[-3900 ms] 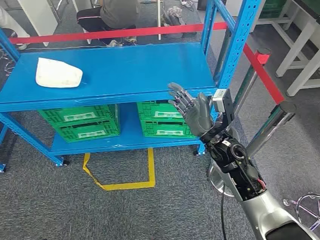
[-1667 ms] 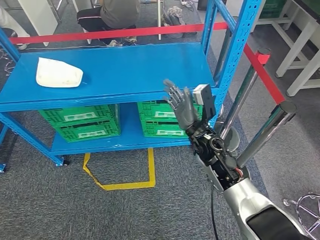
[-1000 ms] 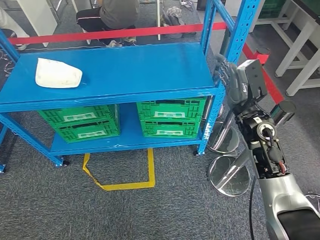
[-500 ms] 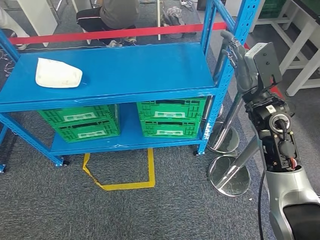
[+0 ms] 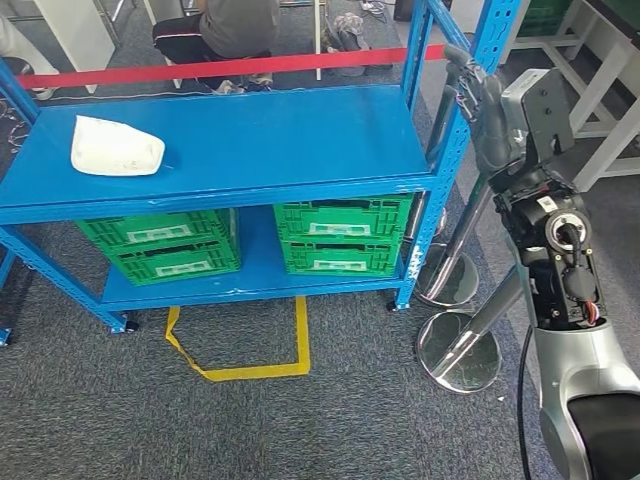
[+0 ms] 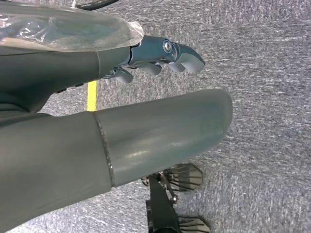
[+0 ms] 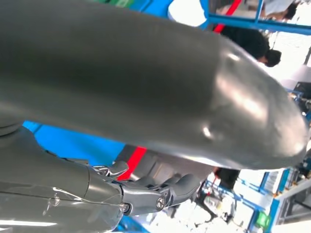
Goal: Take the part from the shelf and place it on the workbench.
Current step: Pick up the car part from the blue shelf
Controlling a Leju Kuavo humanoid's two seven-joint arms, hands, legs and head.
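The white, flattish moulded part (image 5: 117, 146) is seen lying untouched at the far left end of the blue metal shelf (image 5: 302, 140), well apart from the right hand (image 5: 483, 105), which is raised empty with fingers spread beside the shelf's right upright, presumably ahead of a reach.

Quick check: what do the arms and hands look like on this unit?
Right arm: silver shell, exposed black joint section with a black cable and small red wires, grey camera box at the wrist. Right hand: dark grey. Left hand: thick grey thumb, blue-grey fingers, clear plastic film over its cover.
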